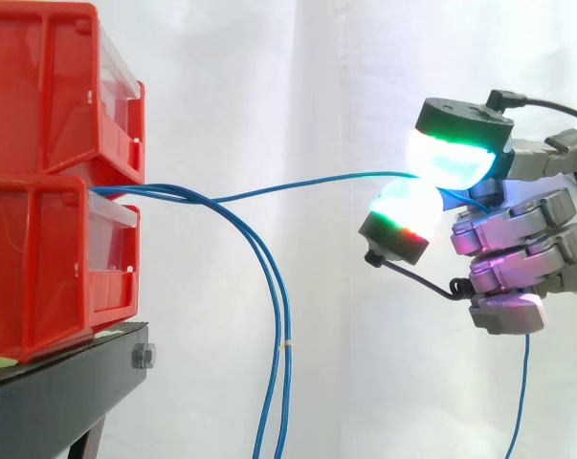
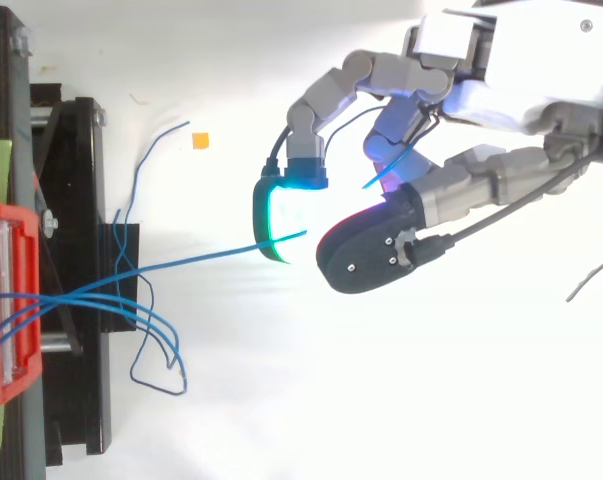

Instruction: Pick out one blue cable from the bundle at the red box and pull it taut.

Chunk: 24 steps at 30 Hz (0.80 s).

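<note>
Nearest the overhead camera, the grey jointed robot hand (image 2: pixel 481 190), reaching in from the right, thumb and a fingertip closed in a pinch, glowing green-white pads (image 1: pixel 451 158) pressed on one thin blue cable (image 1: pixel 307 182), remaining fingers folded back beneath. Next in bulk, the stacked red plastic bins (image 1: pixel 39 258) on the black metal stand (image 1: pixel 58 392) at the left. Out from between the bins, the bundle of blue cables (image 1: pixel 164 190), most of it drooping in long slack loops past the stand's edge. Singled out and gripped already, by the look of it; pulling taut only partly done, judging from the gentle bow between bins and pads. Calls next for a steady draw away from the bins, grip kept firm, until straight, without dragging the bins along. From the side: that bow, and a loose blue end hanging below the hand. From above: the cable entering between the pads, well apart from its slack neighbours, plus a small orange scrap (image 2: pixel 200 141) lying beyond the stand.
</note>
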Available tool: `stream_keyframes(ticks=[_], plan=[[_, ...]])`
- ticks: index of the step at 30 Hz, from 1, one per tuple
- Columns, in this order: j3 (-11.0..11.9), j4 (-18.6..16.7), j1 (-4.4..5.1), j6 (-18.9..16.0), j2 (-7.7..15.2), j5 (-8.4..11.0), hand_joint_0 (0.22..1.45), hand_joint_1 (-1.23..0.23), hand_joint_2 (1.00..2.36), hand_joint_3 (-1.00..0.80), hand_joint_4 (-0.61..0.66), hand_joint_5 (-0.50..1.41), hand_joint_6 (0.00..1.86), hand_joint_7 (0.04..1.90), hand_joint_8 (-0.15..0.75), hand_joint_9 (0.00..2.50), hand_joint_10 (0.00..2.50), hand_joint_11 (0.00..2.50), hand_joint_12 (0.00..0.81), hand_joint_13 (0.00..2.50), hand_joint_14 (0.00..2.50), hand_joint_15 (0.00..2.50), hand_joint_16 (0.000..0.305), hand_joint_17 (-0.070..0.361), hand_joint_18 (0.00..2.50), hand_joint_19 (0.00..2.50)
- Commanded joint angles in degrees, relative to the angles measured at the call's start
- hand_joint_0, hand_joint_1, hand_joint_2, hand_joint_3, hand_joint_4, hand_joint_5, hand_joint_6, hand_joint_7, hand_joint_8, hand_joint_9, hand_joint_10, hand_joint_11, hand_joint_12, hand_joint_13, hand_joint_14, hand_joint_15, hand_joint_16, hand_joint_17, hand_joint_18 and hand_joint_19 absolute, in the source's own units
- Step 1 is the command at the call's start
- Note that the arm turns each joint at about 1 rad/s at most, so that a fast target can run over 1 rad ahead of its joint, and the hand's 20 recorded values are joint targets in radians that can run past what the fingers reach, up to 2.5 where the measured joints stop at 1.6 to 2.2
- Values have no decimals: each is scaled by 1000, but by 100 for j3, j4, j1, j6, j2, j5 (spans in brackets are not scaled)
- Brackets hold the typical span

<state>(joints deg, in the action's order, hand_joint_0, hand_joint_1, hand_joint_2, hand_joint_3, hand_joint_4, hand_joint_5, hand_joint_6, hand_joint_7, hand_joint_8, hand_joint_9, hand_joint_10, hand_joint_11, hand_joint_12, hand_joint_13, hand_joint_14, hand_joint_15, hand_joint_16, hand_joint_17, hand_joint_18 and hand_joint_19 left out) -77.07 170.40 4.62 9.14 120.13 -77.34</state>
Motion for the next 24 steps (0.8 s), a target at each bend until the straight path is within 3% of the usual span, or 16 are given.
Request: stream_keyframes(ticks=[1, 24], plan=[[-1, 2, -5, 0, -8, 0, 705, -761, 1021, -179, -128, -154, 980, 1020, 205, 1168, 1793, 1122, 275, 1162, 1533, 1164, 46, 103, 957, 1130], [-1, 2, 4, 0, 1, 0, 706, -764, 1022, -180, -131, -154, 978, 1028, 203, 1173, 1773, 1130, 280, 1165, 1508, 1169, 45, 102, 936, 1109]])
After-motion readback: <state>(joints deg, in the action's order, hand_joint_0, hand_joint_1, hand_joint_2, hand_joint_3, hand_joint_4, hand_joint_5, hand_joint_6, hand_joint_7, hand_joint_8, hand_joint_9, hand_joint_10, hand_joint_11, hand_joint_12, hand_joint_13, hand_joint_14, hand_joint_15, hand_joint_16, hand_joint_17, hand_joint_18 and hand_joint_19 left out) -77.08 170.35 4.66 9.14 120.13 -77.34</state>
